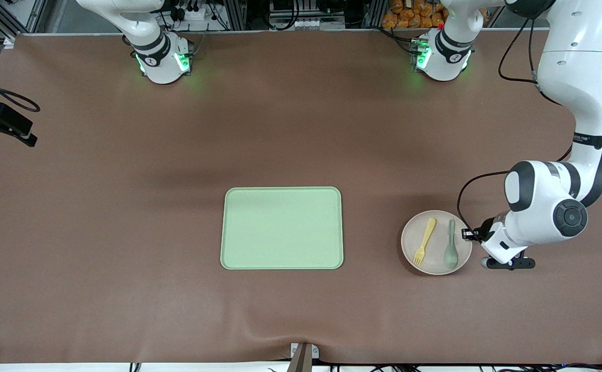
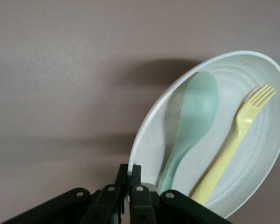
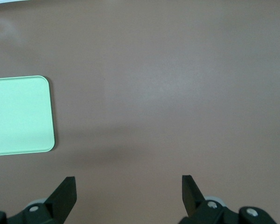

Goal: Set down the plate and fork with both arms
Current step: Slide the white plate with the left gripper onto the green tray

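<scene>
Front view. The tray [image 1: 282,228] lies flat near the middle of the table [image 1: 125,206]. The plate [image 1: 436,242] is held above the table toward the left arm's end, well apart from the tray. The fork [image 1: 425,241] lies in the plate, tines pointing toward the front camera. The spoon [image 1: 451,245] lies in the plate beside the fork, on the side closer to the left gripper [image 1: 472,235]. The left gripper is low at the plate's rim, on the rim section toward the left arm's end of the table. The left arm [image 1: 580,103] reaches down to it from its base. Only the base section and the gripper of the right arm [image 1: 145,36] are visible; the arm waits, and its gripper is at the edge of the frame in this view.

Left wrist view. The left gripper [image 2: 129,184] has its fingers [image 2: 136,175] drawn together, clamped on the plate's [image 2: 270,140] rim. The spoon [image 2: 191,121] and fork [image 2: 235,140] lie side by side in the plate, apart from each other. The spoon handle runs toward the gripper.

Right wrist view. The right gripper [image 3: 129,193] hangs above bare table [image 3: 177,70], fingers [image 3: 65,193] wide apart, holding nothing. Two corners of the tray [image 3: 18,114] are visible off to one side of the gripper.
</scene>
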